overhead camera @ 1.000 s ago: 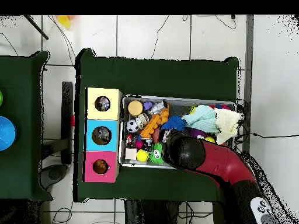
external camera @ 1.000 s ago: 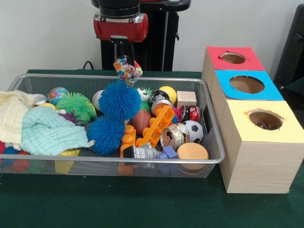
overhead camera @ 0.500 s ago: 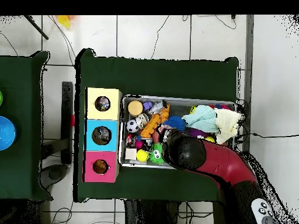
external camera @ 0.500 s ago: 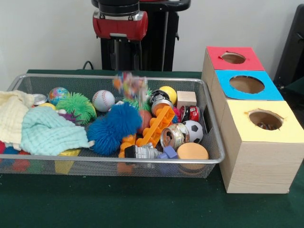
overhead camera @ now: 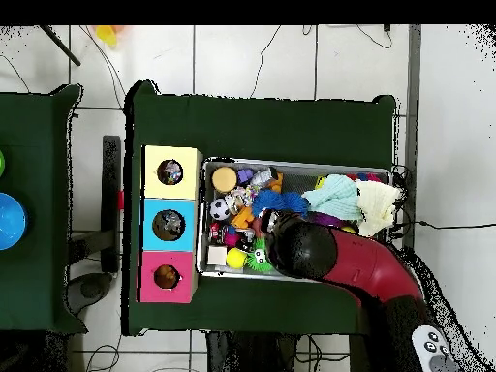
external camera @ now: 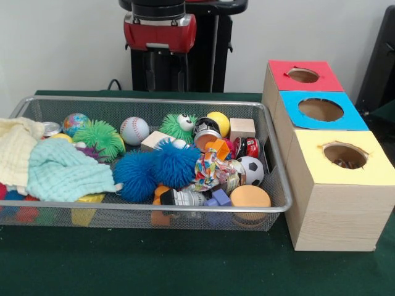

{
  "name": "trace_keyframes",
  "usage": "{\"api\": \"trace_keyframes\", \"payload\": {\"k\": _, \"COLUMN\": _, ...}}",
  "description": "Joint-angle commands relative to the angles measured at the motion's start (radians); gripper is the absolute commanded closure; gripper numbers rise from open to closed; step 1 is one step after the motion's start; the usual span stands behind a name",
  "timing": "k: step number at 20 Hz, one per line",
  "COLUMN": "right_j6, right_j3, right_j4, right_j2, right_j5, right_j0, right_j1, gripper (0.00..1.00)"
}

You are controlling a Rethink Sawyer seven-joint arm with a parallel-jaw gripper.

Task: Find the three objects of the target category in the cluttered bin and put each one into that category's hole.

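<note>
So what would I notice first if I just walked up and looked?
Probably the wire bin crammed with toys, with two fuzzy blue balls in its middle and a pale green cloth at its left end. Beside it on the right stand three wooden boxes with red, blue and yellow tops, each with a round hole.

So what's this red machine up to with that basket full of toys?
The red robot arm hangs above the back of a wire bin crammed with toys, holding nothing. A colourful crumpled cloth lies on the pile, beside two blue spiky balls. Next to the bin stand three wooden boxes with holes, topped red, blue and yellow. It is not putting any toys into those holes right now.
</note>
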Motion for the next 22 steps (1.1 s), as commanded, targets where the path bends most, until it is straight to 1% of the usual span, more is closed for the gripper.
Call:
{"api": "trace_keyframes", "payload": {"k": 1, "right_j6": 0.066, "right_j3": -0.048, "right_j4": 0.020, "right_j2": 0.040, "right_j5": 0.111, "right_j0": 0.015, "right_j1": -0.039, "gripper": 0.00}}
{"api": "trace_keyframes", "payload": {"k": 2, "right_j6": 0.071, "right_j3": -0.048, "right_j4": 0.028, "right_j2": 0.042, "right_j5": 0.118, "right_j0": 0.018, "right_j1": -0.040, "gripper": 0.00}}
{"api": "trace_keyframes", "payload": {"k": 5, "right_j6": 0.095, "right_j3": -0.021, "right_j4": 0.039, "right_j2": 0.038, "right_j5": 0.099, "right_j0": 0.031, "right_j1": -0.050, "gripper": 0.00}}
{"api": "trace_keyframes", "payload": {"k": 9, "right_j6": 0.137, "right_j3": -0.042, "right_j4": 0.051, "right_j2": 0.003, "right_j5": 0.179, "right_j0": 0.078, "right_j1": -0.085, "gripper": 0.00}}
{"api": "trace_keyframes", "payload": {"k": 10, "right_j6": 0.144, "right_j3": -0.043, "right_j4": 0.056, "right_j2": 0.002, "right_j5": 0.174, "right_j0": 0.081, "right_j1": -0.079, "gripper": 0.00}}
{"api": "trace_keyframes", "payload": {"k": 11, "right_j6": 0.144, "right_j3": -0.036, "right_j4": 0.060, "right_j2": 0.005, "right_j5": 0.156, "right_j0": 0.078, "right_j1": -0.065, "gripper": 0.00}}
{"api": "trace_keyframes", "payload": {"k": 12, "right_j6": 0.149, "right_j3": -0.032, "right_j4": 0.071, "right_j2": 0.010, "right_j5": 0.140, "right_j0": 0.071, "right_j1": -0.034, "gripper": 0.00}}
{"api": "trace_keyframes", "payload": {"k": 13, "right_j6": 0.162, "right_j3": -0.041, "right_j4": 0.096, "right_j2": 0.016, "right_j5": 0.160, "right_j0": 0.065, "right_j1": 0.012, "gripper": 0.00}}
{"api": "trace_keyframes", "payload": {"k": 14, "right_j6": 0.162, "right_j3": -0.045, "right_j4": 0.091, "right_j2": 0.015, "right_j5": 0.124, "right_j0": 0.067, "right_j1": 0.040, "gripper": 0.00}}
{"api": "trace_keyframes", "payload": {"k": 17, "right_j6": 0.163, "right_j3": -0.059, "right_j4": 0.082, "right_j2": 0.003, "right_j5": 0.068, "right_j0": 0.084, "right_j1": 0.081, "gripper": 0.00}}
{"api": "trace_keyframes", "payload": {"k": 20, "right_j6": 0.149, "right_j3": -0.051, "right_j4": 0.087, "right_j2": 0.025, "right_j5": -0.007, "right_j0": 0.079, "right_j1": 0.126, "gripper": 0.00}}
{"api": "trace_keyframes", "payload": {"k": 22, "right_j6": 0.161, "right_j3": -0.062, "right_j4": 0.078, "right_j2": 0.016, "right_j5": -0.053, "right_j0": 0.093, "right_j1": 0.151, "gripper": 0.00}}
